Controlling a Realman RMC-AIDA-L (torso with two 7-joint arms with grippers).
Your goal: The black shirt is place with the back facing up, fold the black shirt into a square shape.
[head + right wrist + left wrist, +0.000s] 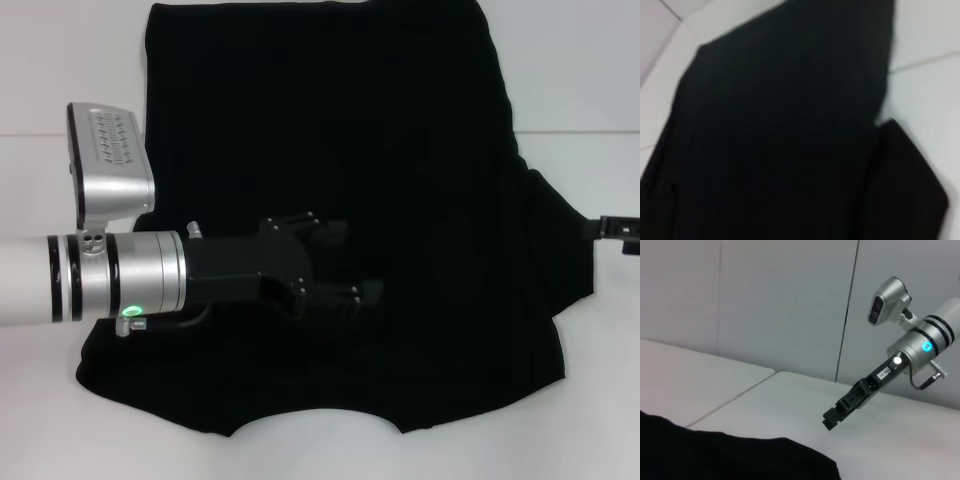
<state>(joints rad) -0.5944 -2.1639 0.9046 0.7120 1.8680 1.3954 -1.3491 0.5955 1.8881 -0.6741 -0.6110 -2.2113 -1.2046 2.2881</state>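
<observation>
The black shirt (400,200) is lying across the table's centre. The left gripper (335,262), fingers spread wide, is hovering over it; the right gripper (622,228) is waiting at three o'clock. Pinching several layers would likely bunch the fold.

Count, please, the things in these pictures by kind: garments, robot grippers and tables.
Garments: 1, the black shirt
Robot grippers: 2, the left gripper over the shirt and the right gripper at the shirt's right edge
Tables: 1, the white table
Total: 4
</observation>
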